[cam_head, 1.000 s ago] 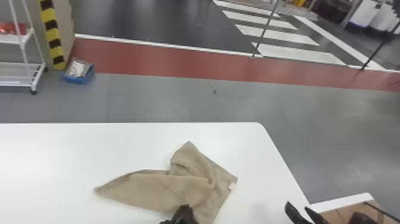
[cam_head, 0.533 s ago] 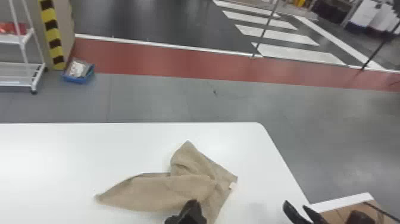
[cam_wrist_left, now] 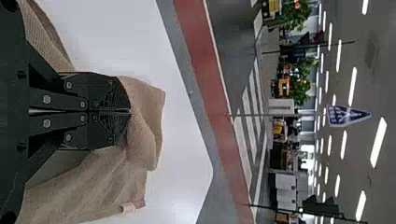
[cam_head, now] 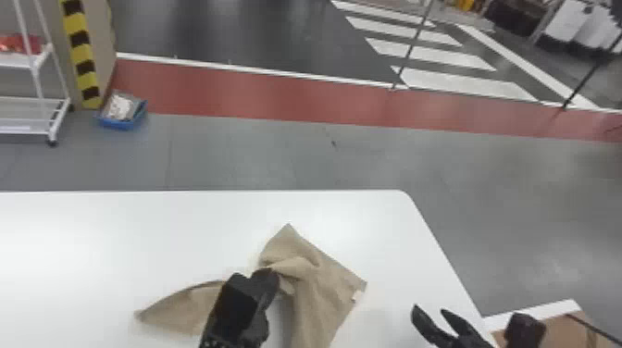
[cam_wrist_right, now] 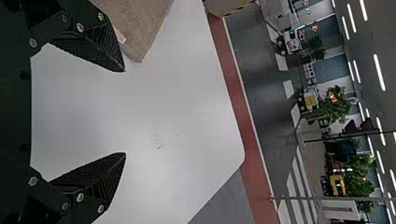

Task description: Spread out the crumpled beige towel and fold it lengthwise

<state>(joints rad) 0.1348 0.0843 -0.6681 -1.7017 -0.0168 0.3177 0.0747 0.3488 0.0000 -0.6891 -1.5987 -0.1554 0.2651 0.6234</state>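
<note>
left tool (cam_head: 268,276) angled forward, closed on towel (cam_head: 324,282) bearing a pale label (cam_head: 357,295); right tool (cam_head: 430,311) wide above counter (cam_head: 92,250).

My left gripper (cam_head: 267,276) and my right gripper (cam_head: 429,310) are both black. I see a beige towel (cam_head: 321,277) with a whitish tag (cam_head: 356,296), a white table (cam_head: 115,231), grey floor (cam_head: 254,152), a red band (cam_head: 254,95), white stripes (cam_head: 430,53) on dark ground (cam_head: 231,32), a strip (cam_head: 79,41) banded yellow and black, a blue bin (cam_head: 121,124), a white rack (cam_head: 58,121) and a blue-and-white sign (cam_wrist_left: 345,115).
</note>
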